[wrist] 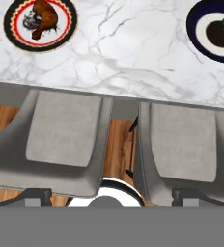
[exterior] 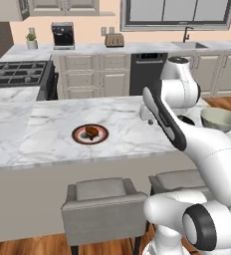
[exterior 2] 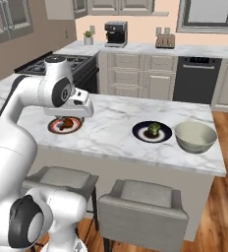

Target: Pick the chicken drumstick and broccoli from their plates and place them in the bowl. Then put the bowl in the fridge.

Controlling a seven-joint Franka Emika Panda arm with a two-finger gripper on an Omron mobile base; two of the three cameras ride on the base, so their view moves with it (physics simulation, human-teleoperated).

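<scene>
The chicken drumstick (exterior: pixel 91 132) lies on the red-rimmed plate (exterior: pixel 78 138) on the marble tabletop (exterior: pixel 48 129), toward its left half in the left base view. The broccoli (exterior 2: pixel 154 129) sits on the dark plate (exterior 2: pixel 139 133) further right, with the grey-green bowl (exterior 2: pixel 195 136) just beside that plate, near the tabletop's right end. The bowl holds nothing.

The arm's hand hangs above the tabletop's near edge, between the two plates and well above both. Seen from the hand, the drumstick is at the upper left and the broccoli at the upper right edge, each apart from the fingers, with two grey stools (wrist: pixel 65 140) below the tabletop edge. The fingers themselves show at the bottom of the hand view, one to the left and one to the right; they stand spread wide and grasp nothing

A stove (exterior: pixel 18 74) and a coffee machine (exterior: pixel 63 36) stand at the back
</scene>
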